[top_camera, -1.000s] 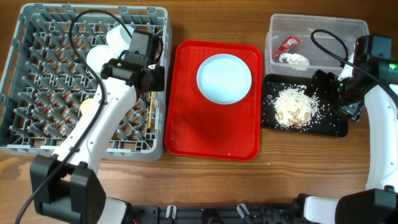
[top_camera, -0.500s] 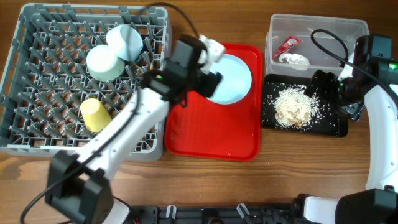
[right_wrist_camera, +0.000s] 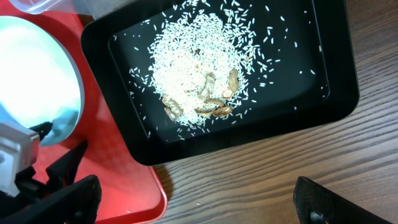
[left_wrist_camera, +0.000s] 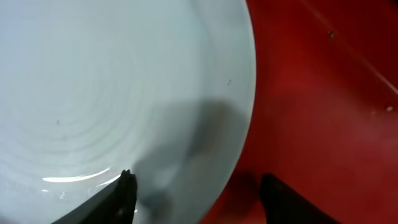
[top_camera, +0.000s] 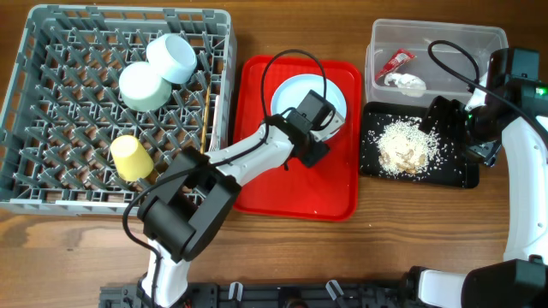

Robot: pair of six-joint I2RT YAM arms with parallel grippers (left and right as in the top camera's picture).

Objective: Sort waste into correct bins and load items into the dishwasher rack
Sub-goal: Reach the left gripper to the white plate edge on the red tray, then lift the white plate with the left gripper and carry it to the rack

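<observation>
Swung off the rack (top_camera: 51, 103) and across to the red tray (top_camera: 257, 171) inside a second, setting the left tool (left_wrist_camera: 199, 180) at the plate (top_camera: 295, 94)'s near rim, spread wide, one finger over plate, one over tray, gripping nothing yet. Marks the plate, flat on the tray, as seemingly the next dish for the rack. Keeps the right tool (right_wrist_camera: 193, 199) open and empty above the black tray (right_wrist_camera: 336, 93) of rice (right_wrist_camera: 199, 68).

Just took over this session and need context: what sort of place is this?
Probably a staged dish-clearing station on a wooden table: a grey dishwasher rack holding a yellow cup, a red serving tray with a pale-blue plate, and a black tray of rice scraps.
</observation>
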